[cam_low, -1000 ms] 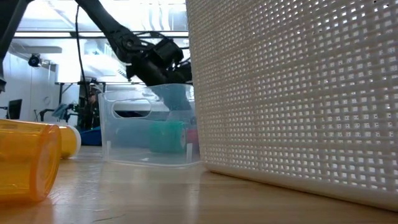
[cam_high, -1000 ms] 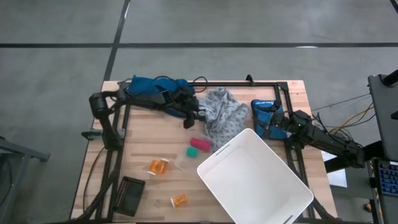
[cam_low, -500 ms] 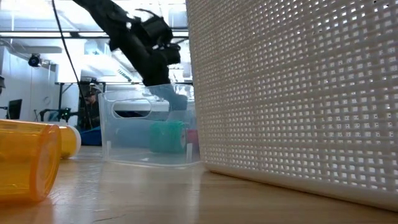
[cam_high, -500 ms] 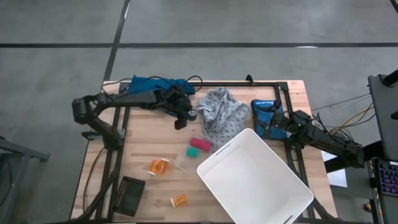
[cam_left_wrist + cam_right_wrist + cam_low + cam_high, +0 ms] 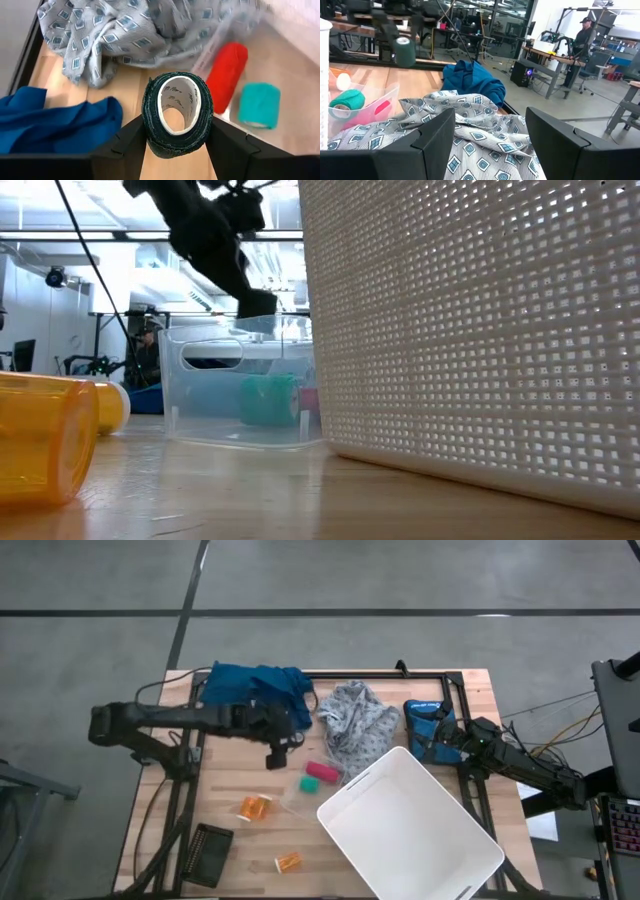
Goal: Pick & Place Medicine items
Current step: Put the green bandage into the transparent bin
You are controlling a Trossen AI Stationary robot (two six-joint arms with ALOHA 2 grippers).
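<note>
My left gripper (image 5: 277,752) is shut on a dark green bandage roll (image 5: 177,115) and hangs above the table between the blue cloth (image 5: 255,688) and a clear tub (image 5: 300,790). Three orange pill bottles lie on their sides on the wood: two (image 5: 255,807) left of the tub, one (image 5: 288,862) nearer the near edge. In the low view one bottle (image 5: 40,438) fills the left foreground. My right gripper (image 5: 490,150) is open at the table's right side, facing the grey patterned cloth (image 5: 470,132). My left gripper pinches the dark green roll by its curved outer wall (image 5: 150,107), one finger (image 5: 125,145) on each side. The roll's hollow core (image 5: 176,100) faces the wrist camera. The fingers point down from above. The roll is lifted clear of the table.
The clear tub holds a teal roll (image 5: 312,783) and a red roll (image 5: 322,771). A large white basket (image 5: 410,825) takes up the near right part of the table. A black block (image 5: 208,852) lies near the left near corner. A blue item (image 5: 428,725) sits by my right arm.
My left gripper has moved away from the grey patterned cloth toward the table's left and near edges and has risen, carrying the dark green roll with it. The right arm has kept still.
</note>
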